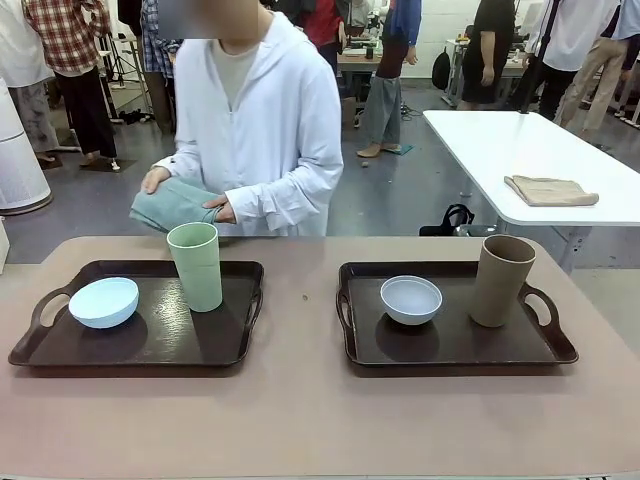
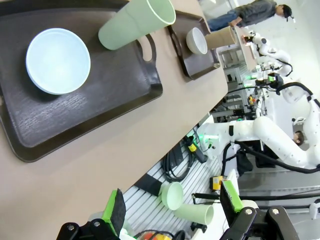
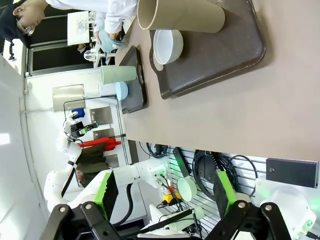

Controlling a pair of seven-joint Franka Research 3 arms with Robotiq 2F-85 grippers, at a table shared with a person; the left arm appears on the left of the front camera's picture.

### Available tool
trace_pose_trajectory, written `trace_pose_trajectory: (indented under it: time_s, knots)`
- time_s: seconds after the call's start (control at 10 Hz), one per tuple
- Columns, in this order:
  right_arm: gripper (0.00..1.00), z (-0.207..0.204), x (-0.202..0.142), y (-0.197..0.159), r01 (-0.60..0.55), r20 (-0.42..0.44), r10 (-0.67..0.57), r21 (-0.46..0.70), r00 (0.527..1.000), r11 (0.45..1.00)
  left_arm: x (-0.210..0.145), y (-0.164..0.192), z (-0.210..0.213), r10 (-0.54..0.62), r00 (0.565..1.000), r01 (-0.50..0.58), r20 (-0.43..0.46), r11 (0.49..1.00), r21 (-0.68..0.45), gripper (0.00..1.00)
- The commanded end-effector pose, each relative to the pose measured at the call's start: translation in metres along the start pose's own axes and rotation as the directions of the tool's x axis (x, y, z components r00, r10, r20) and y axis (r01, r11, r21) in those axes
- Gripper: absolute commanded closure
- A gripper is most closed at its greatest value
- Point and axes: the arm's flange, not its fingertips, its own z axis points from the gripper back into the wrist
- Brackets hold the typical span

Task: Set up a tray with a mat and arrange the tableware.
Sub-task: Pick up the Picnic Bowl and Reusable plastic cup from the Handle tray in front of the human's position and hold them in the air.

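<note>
On the left tray (image 1: 160, 340) a pale blue bowl (image 1: 104, 302) and a light green tumbler (image 1: 196, 266) are set upright; on the right tray (image 1: 445, 345), a greyish white bowl (image 1: 411, 299) and a tan brown tumbler (image 1: 502, 280). A folded grey-green cloth (image 1: 172, 205) — possibly the mat — is held in the person's hands (image 1: 220, 210) beyond the table (image 1: 300, 420). The left gripper (image 2: 173, 205) and right gripper (image 3: 166, 192) are spread wide and empty, off the near edge.
</note>
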Motion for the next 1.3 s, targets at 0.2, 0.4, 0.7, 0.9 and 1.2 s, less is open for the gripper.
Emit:
trace_pose_trajectory:
  time_s: [0.2, 0.4, 0.7, 0.9, 1.2]
  knots:
    - [0.0, -0.0004, 0.0016, 0.0007, -0.005, 0.0, 0.005, 0.017, 1.0, 1.0, 0.0007, 0.0, 0.0031, -0.009, 1.0, 0.009, 0.002, 1.0, -0.012, 0.0]
    - [0.0, -0.0004, 0.0016, 0.0007, -0.005, 0.0, 0.005, 0.017, 1.0, 1.0, 0.0007, 0.0, 0.0031, -0.009, 1.0, 0.009, 0.002, 1.0, -0.012, 0.0]
    - [0.0, -0.0004, 0.0016, 0.0007, -0.005, 0.0, 0.005, 0.017, 1.0, 1.0, 0.0007, 0.0, 0.0031, -0.009, 1.0, 0.009, 0.002, 1.0, -0.012, 0.0]
    - [0.0, -0.0004, 0.0016, 0.0007, -0.005, 0.0, 0.005, 0.017, 1.0, 1.0, 0.0007, 0.0, 0.0031, -0.009, 1.0, 0.009, 0.002, 1.0, -0.012, 0.0]
    - [0.0, -0.0004, 0.0016, 0.0007, -0.005, 0.0, 0.005, 0.017, 1.0, 1.0, 0.0007, 0.0, 0.0031, -0.009, 1.0, 0.009, 0.002, 1.0, -0.012, 0.0]
